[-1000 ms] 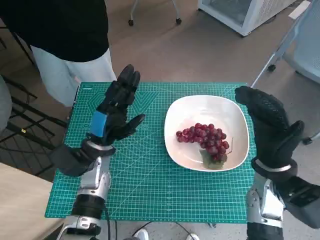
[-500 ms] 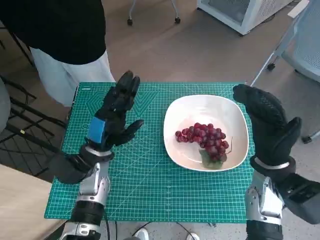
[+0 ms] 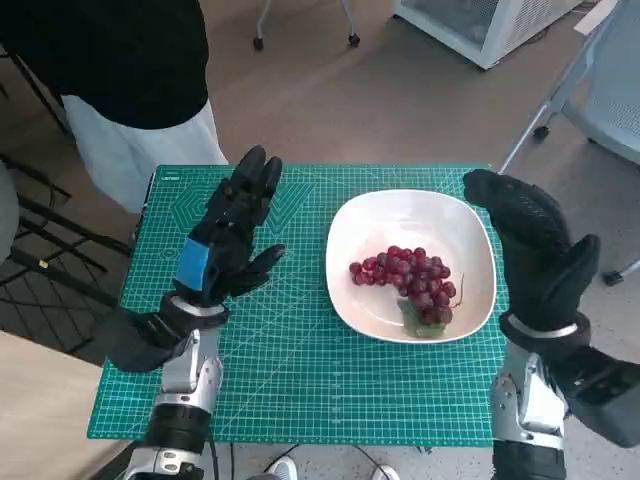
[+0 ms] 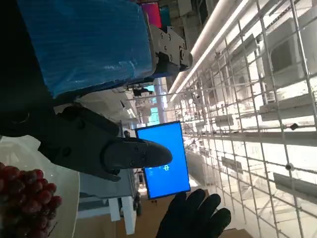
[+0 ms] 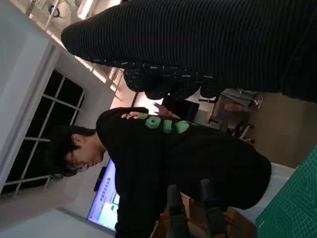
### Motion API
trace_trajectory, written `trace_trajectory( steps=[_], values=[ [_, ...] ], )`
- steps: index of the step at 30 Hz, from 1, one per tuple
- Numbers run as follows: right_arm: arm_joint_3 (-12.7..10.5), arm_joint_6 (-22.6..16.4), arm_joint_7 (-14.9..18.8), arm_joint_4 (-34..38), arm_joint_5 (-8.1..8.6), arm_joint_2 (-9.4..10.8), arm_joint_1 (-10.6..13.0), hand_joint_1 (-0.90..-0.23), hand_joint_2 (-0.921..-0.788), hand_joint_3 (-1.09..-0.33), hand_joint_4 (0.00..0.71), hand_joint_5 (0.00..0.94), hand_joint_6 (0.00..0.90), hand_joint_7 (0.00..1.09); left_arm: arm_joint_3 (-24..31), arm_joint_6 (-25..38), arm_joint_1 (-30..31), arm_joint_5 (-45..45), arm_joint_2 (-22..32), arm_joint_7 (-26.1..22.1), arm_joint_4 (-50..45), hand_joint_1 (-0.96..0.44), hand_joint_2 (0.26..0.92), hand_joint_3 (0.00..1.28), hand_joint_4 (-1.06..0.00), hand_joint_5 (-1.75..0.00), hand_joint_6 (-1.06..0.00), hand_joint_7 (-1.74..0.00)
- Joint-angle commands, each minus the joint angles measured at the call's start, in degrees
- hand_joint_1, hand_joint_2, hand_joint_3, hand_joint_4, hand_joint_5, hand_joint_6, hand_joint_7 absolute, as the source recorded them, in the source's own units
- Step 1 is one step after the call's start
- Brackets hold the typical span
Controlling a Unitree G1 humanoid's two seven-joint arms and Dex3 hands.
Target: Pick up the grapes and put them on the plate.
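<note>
A bunch of dark red grapes (image 3: 408,277) lies in the white plate (image 3: 412,214) on the green mat, toward the plate's near side. The grapes (image 4: 26,191) and the plate's rim (image 4: 69,191) also show in the left wrist view. My left hand (image 3: 228,235) is raised above the mat to the left of the plate, fingers spread, holding nothing. My right hand (image 3: 530,245) in the black glove hovers over the plate's right edge, fingers extended, empty. The glove's fingertips (image 4: 194,216) appear in the left wrist view.
The green cutting mat (image 3: 290,340) covers the small table. A person in a black top (image 3: 120,70) stands at the far left corner and also shows as a person (image 5: 163,163) in the right wrist view. A chair base (image 3: 305,25) and a white cabinet (image 3: 480,25) stand on the floor beyond.
The left hand has drifted slightly toward me. The right hand has barely shifted. The grapes stay in the plate.
</note>
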Motion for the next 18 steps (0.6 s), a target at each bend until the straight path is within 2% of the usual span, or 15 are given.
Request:
trace_trajectory(
  steps=[1,18],
  values=[
    [0.2,0.4,0.3,0.5,-0.52,-0.3,0.7,-0.506,-0.921,-0.581,0.313,0.000,0.098,0.38,0.3,-0.7,0.7,-0.8,-0.3,-0.7,-0.7,-0.40,0.921,0.33,-0.16,-0.01,-0.24,0.00],
    [0.7,0.5,0.2,1.2,-0.89,-0.2,0.4,-0.508,-0.921,-0.582,0.309,0.000,0.088,0.40,0.3,0.1,0.9,-0.4,-0.1,-1.2,-1.9,-0.40,0.921,0.33,-0.16,0.00,-0.23,0.00]
  ],
)
